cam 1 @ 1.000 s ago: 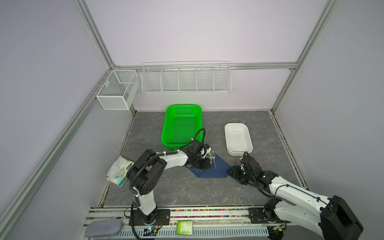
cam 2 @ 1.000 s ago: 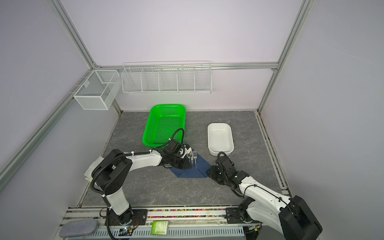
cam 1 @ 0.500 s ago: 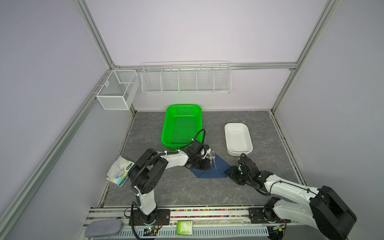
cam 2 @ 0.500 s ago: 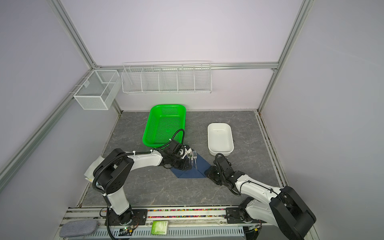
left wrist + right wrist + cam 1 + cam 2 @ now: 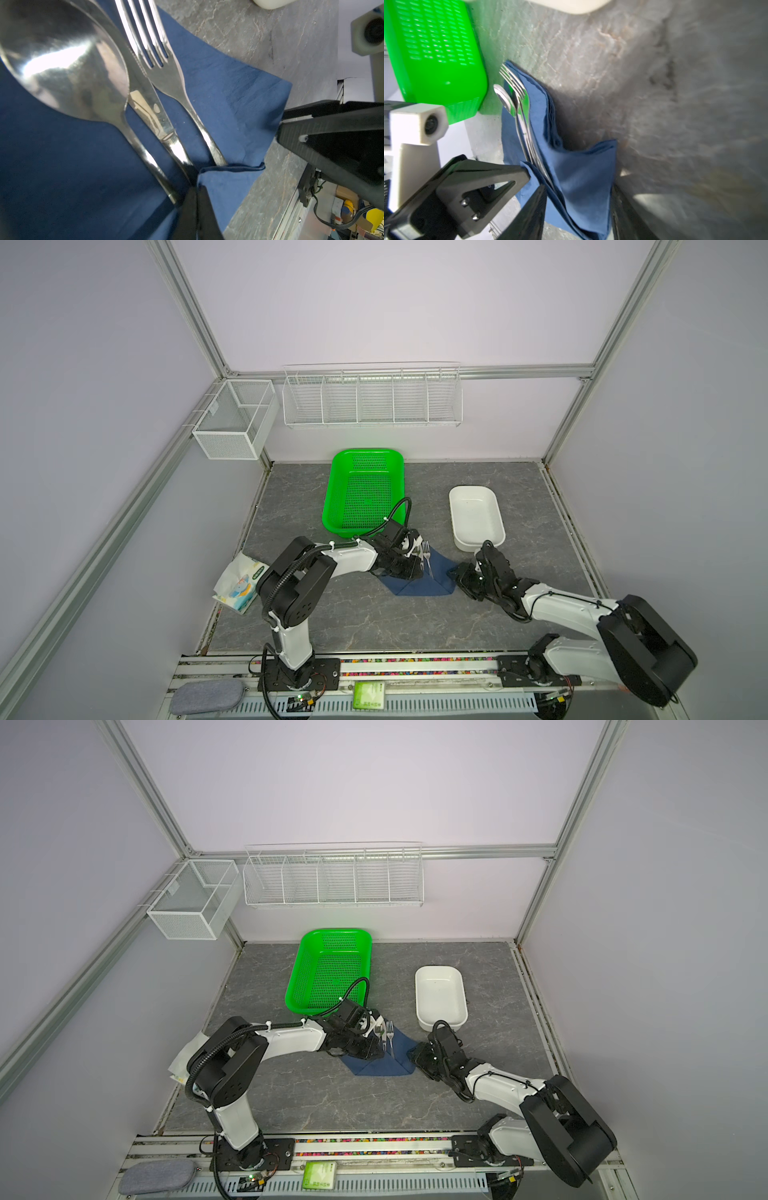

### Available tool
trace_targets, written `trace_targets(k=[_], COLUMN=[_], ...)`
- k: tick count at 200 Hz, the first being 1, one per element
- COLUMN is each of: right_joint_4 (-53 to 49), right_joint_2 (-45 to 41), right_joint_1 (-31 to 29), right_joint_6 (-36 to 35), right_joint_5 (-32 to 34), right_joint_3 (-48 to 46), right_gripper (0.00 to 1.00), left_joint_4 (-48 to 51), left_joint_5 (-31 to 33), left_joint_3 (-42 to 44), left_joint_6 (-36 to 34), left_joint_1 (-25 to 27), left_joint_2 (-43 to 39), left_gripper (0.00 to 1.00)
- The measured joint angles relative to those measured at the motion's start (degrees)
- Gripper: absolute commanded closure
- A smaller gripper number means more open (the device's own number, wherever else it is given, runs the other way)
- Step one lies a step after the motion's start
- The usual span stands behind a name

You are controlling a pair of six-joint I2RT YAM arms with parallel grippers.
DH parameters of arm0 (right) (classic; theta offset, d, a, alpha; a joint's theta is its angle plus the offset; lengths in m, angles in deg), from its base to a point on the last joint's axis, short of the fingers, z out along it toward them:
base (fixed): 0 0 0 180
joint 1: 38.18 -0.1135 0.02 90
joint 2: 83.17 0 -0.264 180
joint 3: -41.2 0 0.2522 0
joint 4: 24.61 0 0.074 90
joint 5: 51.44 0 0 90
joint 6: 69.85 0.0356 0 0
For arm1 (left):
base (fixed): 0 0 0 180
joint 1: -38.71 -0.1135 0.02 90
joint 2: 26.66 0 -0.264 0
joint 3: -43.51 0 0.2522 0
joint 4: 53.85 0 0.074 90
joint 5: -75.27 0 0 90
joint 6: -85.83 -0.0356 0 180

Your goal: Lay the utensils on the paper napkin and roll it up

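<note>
Left to right: one tissue pack [image 5: 239, 583] lay at the edge of the table [image 5: 374, 622]. The left gripper [image 5: 196, 199] was clenched at the folded edge of the one paper napkin [image 5: 419, 587] and hid its left part in both top views. One green basket [image 5: 365, 489] stood just behind. The napkin bore three utensils: one spoon [image 5: 62, 58], one knife [image 5: 149, 112], one fork [image 5: 166, 68]. The right gripper [image 5: 577, 193] was released, its fingers [image 5: 529, 207] straddling the napkin's raised corner. One white dish [image 5: 476, 516] lay near behind.
</note>
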Motion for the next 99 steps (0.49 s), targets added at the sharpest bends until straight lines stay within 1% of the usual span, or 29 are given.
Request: trace_targets(k=[29, 62, 77, 99], right_joint_4=[2.4, 4.9, 5.6, 5.6], right_joint_2=[1.0, 1.0, 1.0, 1.0], right_joint_1=[0.0, 0.0, 0.0, 0.3], right_joint_6=[-0.2, -1.8, -3.1, -5.5], right_joint_5=[-0.6, -3.1, -4.1, -4.5], right_joint_3=[-0.1, -0.5, -0.5, -0.3], right_gripper=[0.46, 0.41, 0.36, 0.33], left_joint_4=[0.0, 0.0, 0.0, 0.0], left_joint_5=[0.0, 0.0, 0.0, 0.0], left_joint_3=[0.0, 0.0, 0.0, 0.0], left_joint_6=[-0.1, -0.3, -0.4, -0.4], left_joint_1=[0.0, 0.0, 0.0, 0.0], left_joint_2=[0.0, 0.0, 0.0, 0.0], left_gripper=[1.00, 1.00, 1.00, 1.00])
